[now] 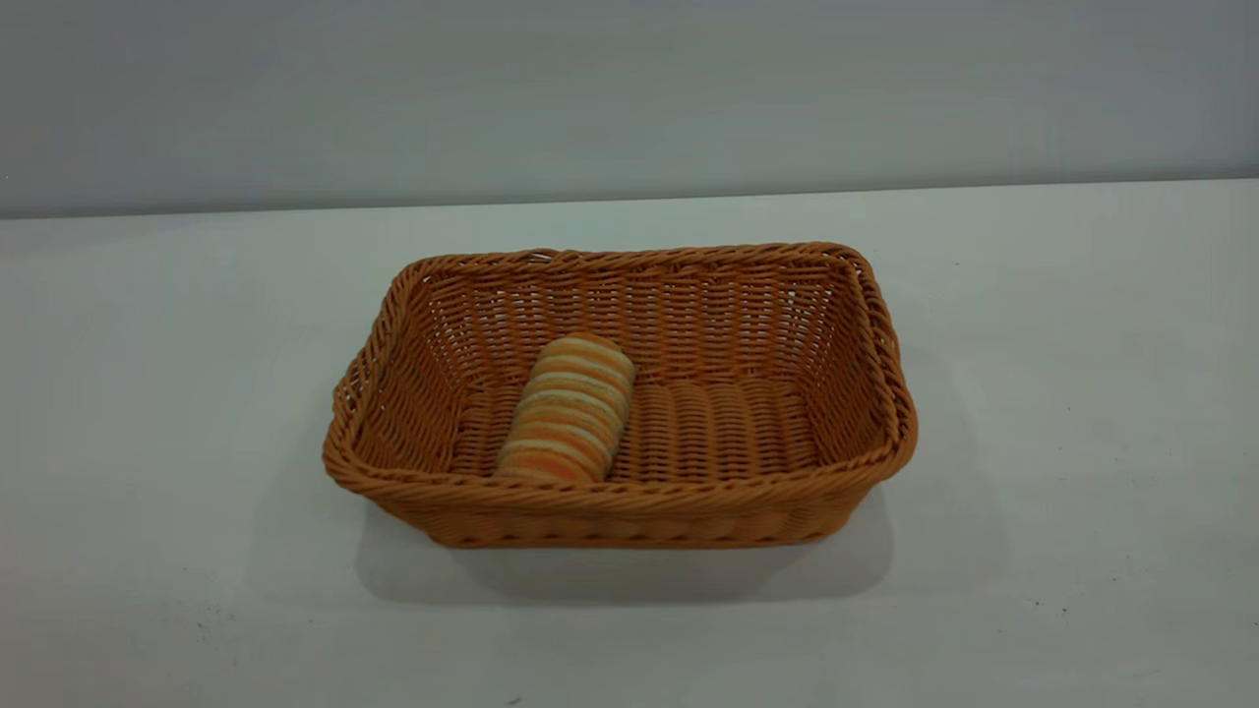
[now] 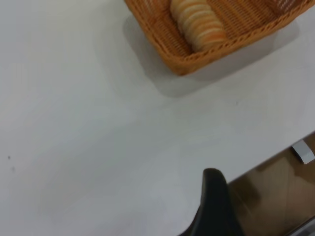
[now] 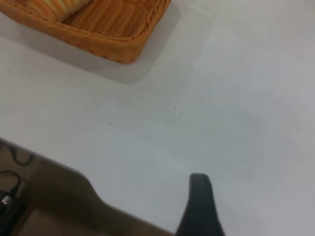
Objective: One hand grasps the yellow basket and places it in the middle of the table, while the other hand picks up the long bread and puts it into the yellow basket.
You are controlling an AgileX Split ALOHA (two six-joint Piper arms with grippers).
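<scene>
The orange-brown basket [image 1: 629, 495] stands in the middle of the white table [image 1: 1062, 413]. The long bread [image 1: 569, 411] lies inside it, left of centre, its far end leaning up against the back wall. Neither arm shows in the exterior view. In the left wrist view a black part of my left gripper [image 2: 212, 196] hangs over the table's edge, well away from the basket [image 2: 182, 61] and the bread [image 2: 197, 22]. In the right wrist view my right gripper [image 3: 200, 201] is over bare table near the edge, apart from the basket [image 3: 113, 46]. Neither gripper holds anything that I can see.
The table's edge and brown floor [image 2: 275, 196] show in the left wrist view, with a small white object [image 2: 303, 151] below. A black cable [image 3: 10, 194] lies beyond the table's edge in the right wrist view. A grey wall [image 1: 629, 88] stands behind the table.
</scene>
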